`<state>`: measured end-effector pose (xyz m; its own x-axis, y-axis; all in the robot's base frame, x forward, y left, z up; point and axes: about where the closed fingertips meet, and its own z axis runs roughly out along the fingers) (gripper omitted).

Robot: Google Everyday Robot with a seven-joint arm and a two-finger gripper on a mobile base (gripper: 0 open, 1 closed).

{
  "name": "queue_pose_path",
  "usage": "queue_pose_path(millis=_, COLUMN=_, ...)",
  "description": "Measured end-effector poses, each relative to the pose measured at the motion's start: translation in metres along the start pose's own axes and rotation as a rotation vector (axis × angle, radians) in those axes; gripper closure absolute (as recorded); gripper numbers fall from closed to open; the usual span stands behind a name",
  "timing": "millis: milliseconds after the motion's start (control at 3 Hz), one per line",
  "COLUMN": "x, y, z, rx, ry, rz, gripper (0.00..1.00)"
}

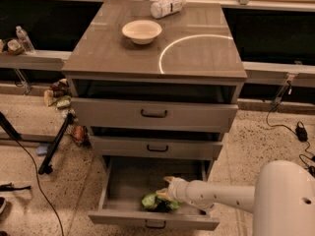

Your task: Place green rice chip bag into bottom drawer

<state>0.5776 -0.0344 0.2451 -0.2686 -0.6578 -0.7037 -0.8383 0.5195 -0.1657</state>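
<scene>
We note the bottom drawer (pixel 123 216) pulled out well past the two above it, so its floor is open from above. That seems to be why the white arm (pixel 221 196) reaches in low from the right, passing under the front of the middle drawer (pixel 157 147) rather than over the cabinet.

The gripper (pixel 167 192) sits inside the drawer, right of centre and near the front wall. The green rice chip bag (pixel 155 202) lies right at its tip, low in the drawer, just behind the front panel. The gripper has let the bag go, though the two overlap from this angle.

We judge the low position deliberate: crinkled foil set down near the floor should not slide or spring out. The bag is within the drawer's walls, so the placing looks done or close to it. What remains is a withdrawal that clears the middle drawer's lower edge.

On the surface (pixel 197 58) a bowl (pixel 141 31) and a white plastic bottle (pixel 167 6), lying on its side, sit well apart from the work.
</scene>
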Motion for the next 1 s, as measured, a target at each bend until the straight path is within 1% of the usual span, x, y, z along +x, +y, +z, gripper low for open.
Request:
queue_pose_path(millis=333, x=-0.007, y=-0.011, z=-0.005, rx=0.045, ry=0.005, rz=0.027, gripper=0.04)
queue_pose_path(millis=667, x=-0.014, y=-0.017, z=-0.019, rx=0.027, ry=-0.005, rz=0.045, gripper=0.26)
queue_pose_path(millis=1000, x=-0.023, y=-0.025, z=-0.064, rx=-0.005, ry=-0.021, rz=0.012, gripper=0.49)
